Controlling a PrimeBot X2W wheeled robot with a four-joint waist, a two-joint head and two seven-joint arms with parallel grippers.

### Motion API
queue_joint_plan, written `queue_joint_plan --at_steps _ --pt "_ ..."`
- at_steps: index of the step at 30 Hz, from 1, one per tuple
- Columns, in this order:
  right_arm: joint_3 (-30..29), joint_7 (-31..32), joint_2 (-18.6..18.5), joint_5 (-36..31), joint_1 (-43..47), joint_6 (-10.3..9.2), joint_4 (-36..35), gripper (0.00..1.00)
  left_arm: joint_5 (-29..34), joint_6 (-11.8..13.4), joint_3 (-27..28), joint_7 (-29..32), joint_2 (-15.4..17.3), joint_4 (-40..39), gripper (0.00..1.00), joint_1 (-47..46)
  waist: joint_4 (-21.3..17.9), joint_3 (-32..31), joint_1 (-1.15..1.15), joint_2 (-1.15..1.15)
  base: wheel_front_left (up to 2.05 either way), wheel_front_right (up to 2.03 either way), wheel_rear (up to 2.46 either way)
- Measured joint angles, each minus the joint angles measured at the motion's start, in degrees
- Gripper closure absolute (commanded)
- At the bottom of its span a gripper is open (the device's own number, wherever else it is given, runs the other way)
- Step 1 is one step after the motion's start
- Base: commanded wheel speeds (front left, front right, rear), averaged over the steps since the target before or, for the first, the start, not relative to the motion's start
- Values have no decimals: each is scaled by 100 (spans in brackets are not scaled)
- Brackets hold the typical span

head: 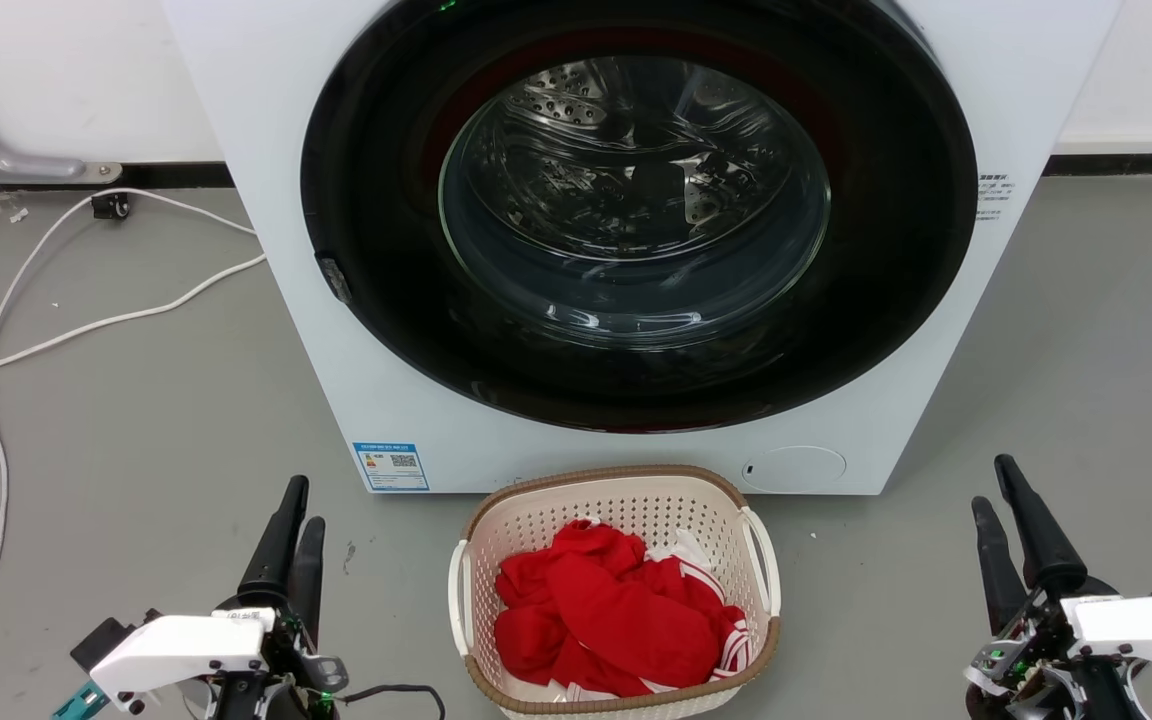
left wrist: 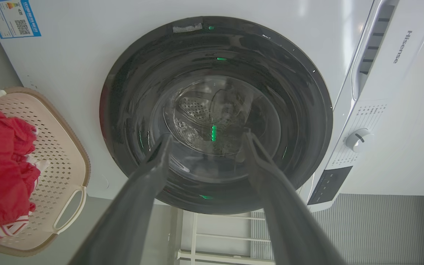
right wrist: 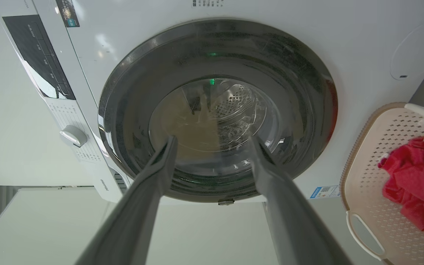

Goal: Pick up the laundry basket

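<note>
Left gripper (head: 304, 506): low at the robot's left, fingers pointing up toward the washing machine (head: 336, 400). The left wrist view shows the two fingers spread, a clear gap between them, nothing held. It is well apart from the laundry basket (head: 626, 505).

Right gripper (head: 992, 483): low at the robot's right, fingers likewise pointing up. The right wrist view shows them parted with an empty gap. It also stands clear of the basket.

The laundry basket sits on the grey floor (head: 136, 450) between the two grippers, just in front of the washing machine's lower front panel. Its brown rim is toward the machine, and one white handle (head: 457, 585) shows on each side. A heap of red clothes (head: 616, 610) with some white striped trim lies inside, below rim level.

The washing machine's round door (head: 636, 200) is shut, and the metal drum is visible through the glass. A blue label (head: 391, 466) is stuck on the lower left of the front. White cables (head: 86, 325) lie on the floor to the machine's left.
</note>
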Motion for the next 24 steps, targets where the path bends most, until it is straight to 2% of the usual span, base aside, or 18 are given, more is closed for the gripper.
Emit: queue_joint_plan --at_steps 4,9,24 --pt "45 -109 2 -289 93 0 -87 0 196 0 -120 -114 7 -89 0 0 -4 -4 0 0 0 0 0" --pt "51 -232 3 -890 184 0 -252 0 747 0 -208 -247 9 -222 0 1 -6 -12 0 0 0 0 0" --pt "97 -437 8 -3260 406 0 -881 0 2950 0 -413 -583 3 -619 0 49 -17 -33 0 0 0 0 0"
